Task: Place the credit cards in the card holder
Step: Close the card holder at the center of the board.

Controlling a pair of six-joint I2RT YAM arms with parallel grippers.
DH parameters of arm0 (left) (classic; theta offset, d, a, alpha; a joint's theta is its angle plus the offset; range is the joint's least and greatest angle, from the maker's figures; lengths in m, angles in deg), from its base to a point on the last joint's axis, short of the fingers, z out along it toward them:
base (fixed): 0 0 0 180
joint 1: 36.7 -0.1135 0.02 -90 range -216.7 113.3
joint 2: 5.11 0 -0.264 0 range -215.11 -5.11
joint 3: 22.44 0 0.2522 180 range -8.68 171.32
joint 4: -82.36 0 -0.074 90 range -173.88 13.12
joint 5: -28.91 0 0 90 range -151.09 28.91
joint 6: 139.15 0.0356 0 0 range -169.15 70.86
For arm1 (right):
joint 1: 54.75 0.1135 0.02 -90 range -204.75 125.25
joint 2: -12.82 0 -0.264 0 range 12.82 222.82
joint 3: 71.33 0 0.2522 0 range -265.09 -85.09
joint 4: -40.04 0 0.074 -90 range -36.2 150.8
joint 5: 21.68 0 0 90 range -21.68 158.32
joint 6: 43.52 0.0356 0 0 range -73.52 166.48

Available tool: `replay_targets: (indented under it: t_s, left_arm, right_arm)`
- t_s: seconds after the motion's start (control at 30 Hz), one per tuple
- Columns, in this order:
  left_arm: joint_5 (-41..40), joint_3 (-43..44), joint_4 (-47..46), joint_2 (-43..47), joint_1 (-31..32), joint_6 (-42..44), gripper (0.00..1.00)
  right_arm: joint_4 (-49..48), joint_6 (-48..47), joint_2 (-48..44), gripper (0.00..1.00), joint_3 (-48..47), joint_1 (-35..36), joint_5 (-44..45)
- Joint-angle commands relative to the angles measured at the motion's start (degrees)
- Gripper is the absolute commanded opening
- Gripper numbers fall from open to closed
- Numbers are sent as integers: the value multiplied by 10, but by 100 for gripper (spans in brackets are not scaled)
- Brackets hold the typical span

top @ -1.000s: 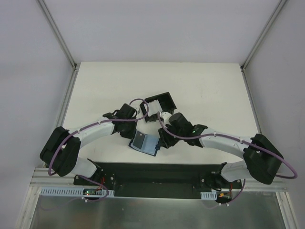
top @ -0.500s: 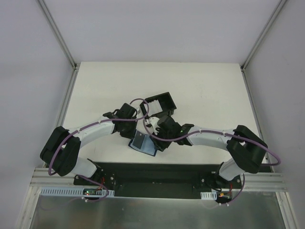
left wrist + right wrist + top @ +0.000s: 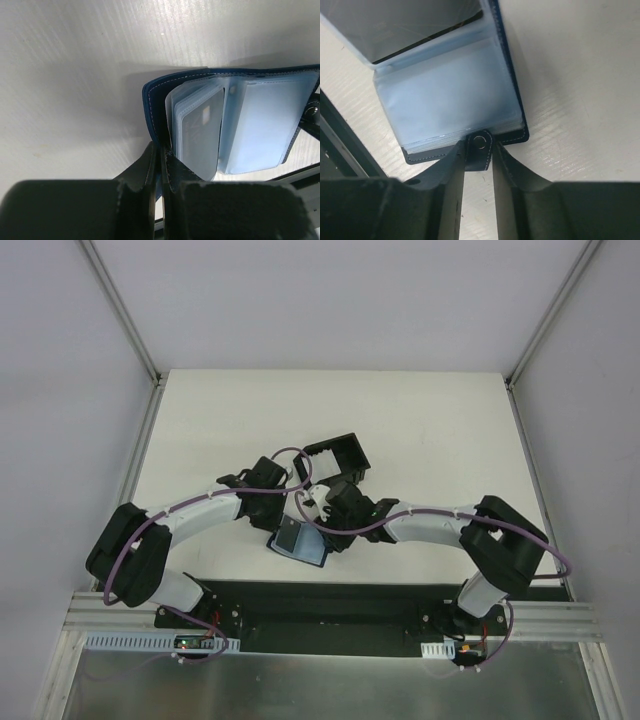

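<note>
no legible text or labels

Lab rig: white table [image 3: 420, 420], aluminium frame [image 3: 120, 312]

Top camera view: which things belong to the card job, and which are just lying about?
Job:
card holder, lying open
left gripper, clamped on its cover
right gripper, astride its snap tab

Lying about:
black tray, beyond the holder

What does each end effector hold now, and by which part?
The left end effector pinches the card holder by its navy cover edge. The right end effector has the snap tab between its fingers; whether it grips cannot be told.
</note>
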Motion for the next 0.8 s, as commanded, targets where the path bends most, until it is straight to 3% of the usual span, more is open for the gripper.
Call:
replay_targets:
  t_s: [0.0,0.13,0.33,0.63,0.77]
  left_arm:
    - [-5,12,11,-8,-3,8,0]
    - [-22,8,13,-6,-4,-5,0]
    - [-50,5,15,-1,-10,-39,0]
    - [-78,20,29,3,-15,-80,0]
    - [-25,35,29,7,-15,-76,0]
  right_arm:
    - [4,0,29,24,-1,10,2]
    - [-20,16,-2,21,27,9,-10]
    - [-172,77,-68,16,105,10,-39]
    - [-250,113,-76,25,146,10,-114]
    - [-283,125,-77,23,161,10,-113]
